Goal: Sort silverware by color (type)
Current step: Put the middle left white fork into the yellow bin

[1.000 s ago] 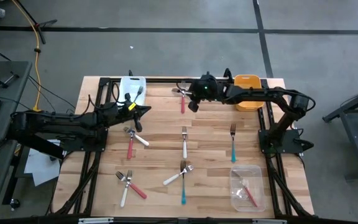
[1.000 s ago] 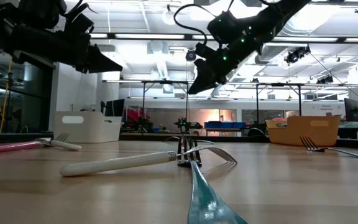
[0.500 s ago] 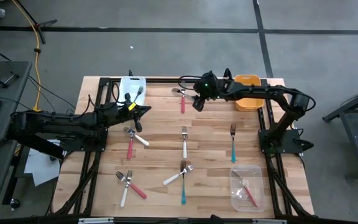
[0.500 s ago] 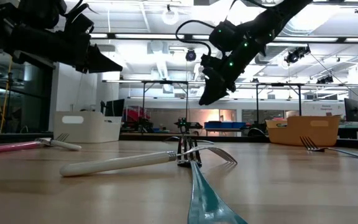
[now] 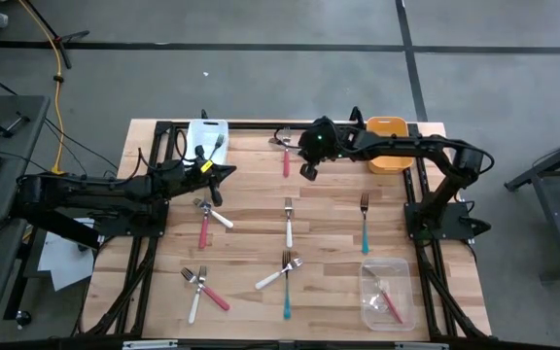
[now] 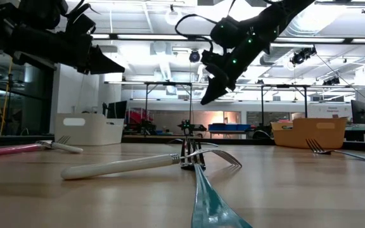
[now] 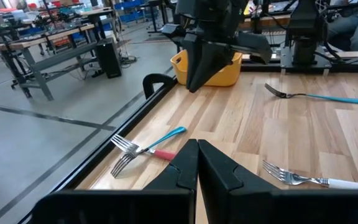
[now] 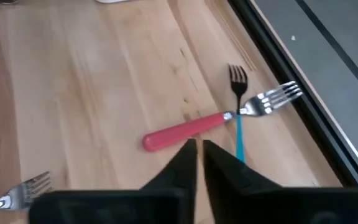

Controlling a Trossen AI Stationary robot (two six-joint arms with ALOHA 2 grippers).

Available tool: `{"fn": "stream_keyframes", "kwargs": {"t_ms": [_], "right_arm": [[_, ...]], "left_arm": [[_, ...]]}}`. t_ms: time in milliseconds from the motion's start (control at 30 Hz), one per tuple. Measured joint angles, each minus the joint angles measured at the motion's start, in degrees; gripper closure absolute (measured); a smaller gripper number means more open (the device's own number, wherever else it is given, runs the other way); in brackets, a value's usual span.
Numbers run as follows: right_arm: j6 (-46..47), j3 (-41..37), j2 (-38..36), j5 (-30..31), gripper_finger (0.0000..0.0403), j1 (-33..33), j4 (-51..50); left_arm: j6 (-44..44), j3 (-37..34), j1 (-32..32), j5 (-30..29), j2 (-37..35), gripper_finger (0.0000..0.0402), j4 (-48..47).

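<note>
Forks with red, teal or white handles lie flat about the wooden table. A red fork [image 5: 286,157] crosses a teal fork [image 5: 281,137] near the far edge; my right gripper [image 5: 305,172] hovers shut above the table just near of them. The right wrist view shows the red fork [image 8: 185,132] and the teal fork [image 8: 238,142] beyond the gripper [image 8: 197,149]. My left gripper [image 5: 231,171] waits shut in the air at far left, near the white bin [image 5: 205,129], which holds a teal fork [image 5: 216,146]. A red fork [image 5: 389,303] lies in the clear bin [image 5: 383,269].
An orange bin [image 5: 387,129] stands at the far right. Elsewhere on the table are a red-and-white pair [image 5: 208,220], a white fork [image 5: 289,224], a teal fork [image 5: 365,226], a white-and-teal pair [image 5: 283,280] and a white-and-red pair [image 5: 200,288]. The arms' black frames border both sides.
My right gripper has shifted a little over the far part of the table, first toward the far right, then back toward the near left. It has stayed in the air and has just closed. The forks and my left arm have kept still.
</note>
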Motion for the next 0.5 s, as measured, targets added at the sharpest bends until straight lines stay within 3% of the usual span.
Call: {"fn": "stream_keyframes", "kwargs": {"t_ms": [500], "right_arm": [[5.52, 0.0, 0.0, -0.15, 0.0396, 3.59, 1.59]], "left_arm": [[-2.99, 0.0, 0.04, -6.37, 0.0, 0.0401, -1.31]]}}
